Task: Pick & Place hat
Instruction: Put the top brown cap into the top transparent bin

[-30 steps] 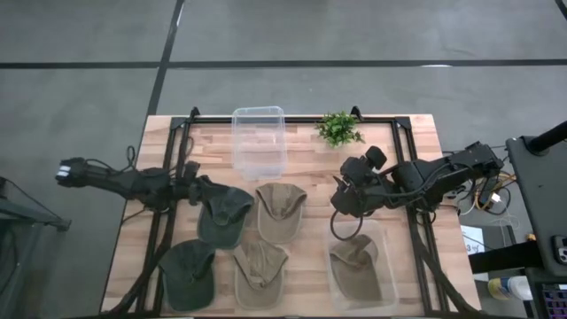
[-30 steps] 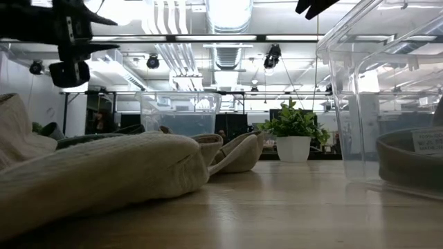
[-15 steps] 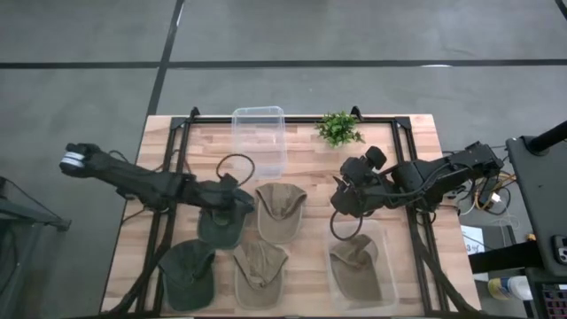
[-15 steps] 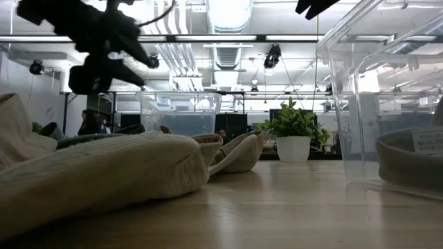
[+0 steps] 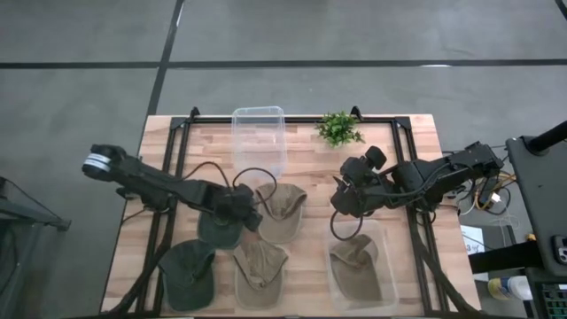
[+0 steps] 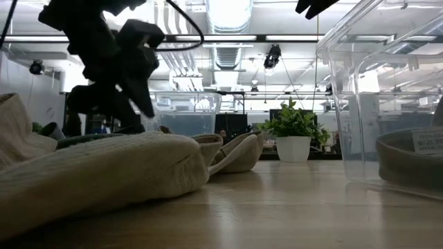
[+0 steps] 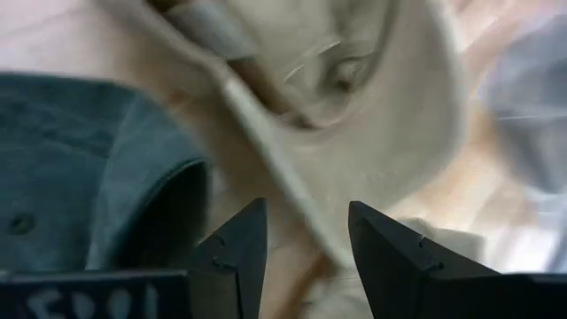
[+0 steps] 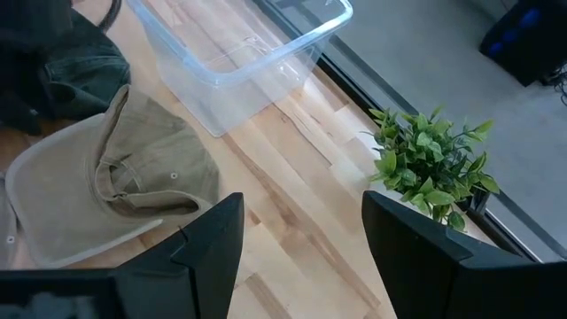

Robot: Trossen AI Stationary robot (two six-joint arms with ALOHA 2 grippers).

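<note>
The left gripper (image 5: 251, 215) is low over the middle of the wooden table (image 5: 416, 142), at the border between a dark green hat (image 5: 217, 228) and a tan hat (image 5: 283, 213). In the left wrist view its two fingers (image 7: 232, 248) stand apart with a clear gap, and the edge of the tan hat (image 7: 354, 115) runs just in front of them; nothing is between them. The dark green hat (image 7: 80, 168) lies beside it in that view, a little blurred, so I cannot say surely if a fingertip touches the cloth.

The right gripper (image 5: 341, 202) waits above the table near the far end of the right clear bin (image 5: 387, 292). Its fingers (image 8: 208, 239) are spread wide and hold nothing. Inside this bin one tan hat (image 5: 356, 266) already lies.

Four more hats are on the table: another dark green hat (image 5: 188, 275) at the near left corner, a tan hat (image 5: 259, 270) next to it, and the two in the middle. An empty clear bin (image 5: 258, 142) stands at the far edge, and a small green plant (image 5: 338, 128) stands well to its right. In the low view the left arm (image 6: 111, 62) hangs over the hats (image 6: 104, 169).
</note>
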